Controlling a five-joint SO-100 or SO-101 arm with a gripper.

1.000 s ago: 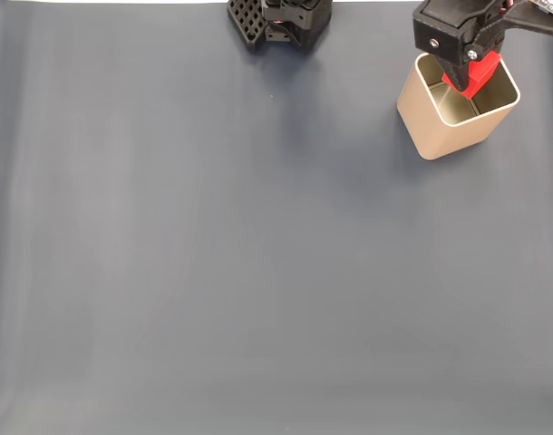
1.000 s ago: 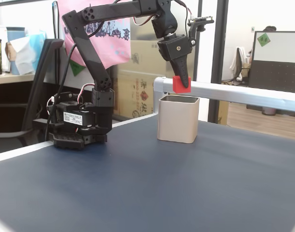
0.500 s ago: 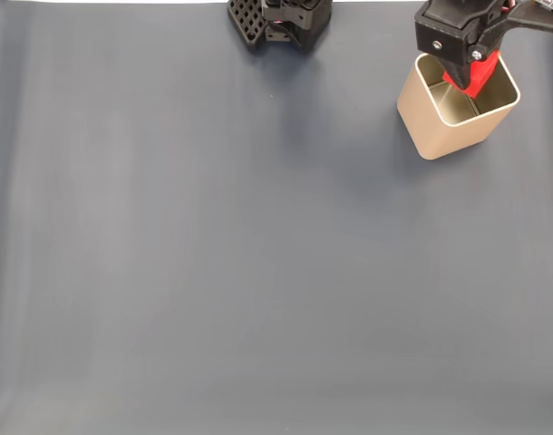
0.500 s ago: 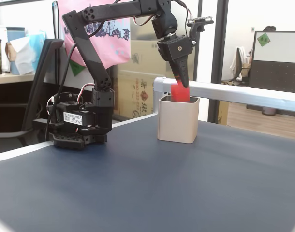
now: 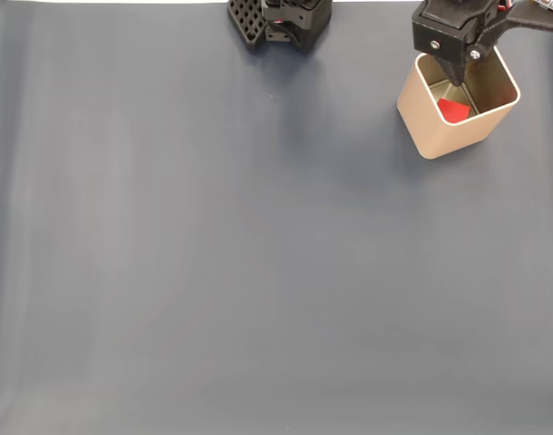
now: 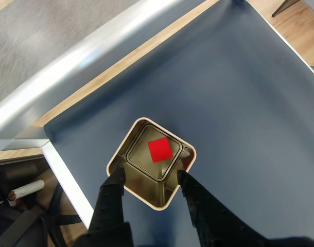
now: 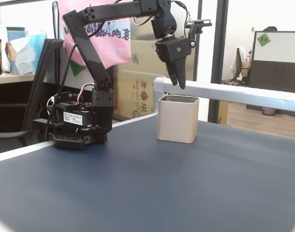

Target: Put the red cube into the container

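Wrist view, nearest first: the hand [image 6: 149,177] has its two black fingers [image 6: 111,191] spread apart with nothing between them, tips just over the near rim of the container [image 6: 146,198]. One tip sits at the rim's left-hand corner, the other at the right-hand side — whether either touches the metal cannot be told.

Below them the red cube [image 6: 160,150] lies flat on the container's shiny floor, roughly centred, turned slightly so its top face reads as a tilted square. It is clear of all four walls.

Top-down fixed view agrees: red cube [image 5: 454,111] is down inside the container [image 5: 440,136], and the hand [image 5: 458,74] hangs over the far part of the opening.

Side fixed view: the hand [image 7: 178,82] points down, tips above the container [image 7: 176,121] rim and apart from it. The container stands upright on the dark blue worktop [image 7: 162,188], near its far edge; the cube is hidden by the wall here.

Left of the container in this view, well apart, the arm base [image 7: 80,125] is fixed at the worktop edge. In the top-down fixed view the worktop [image 5: 240,254] is a plain dark mat.

Farther back — a silver rail [image 7: 244,94] runs behind the container. Behind that, cardboard boxes [image 7: 138,82] and a pink sheet [image 7: 113,43].
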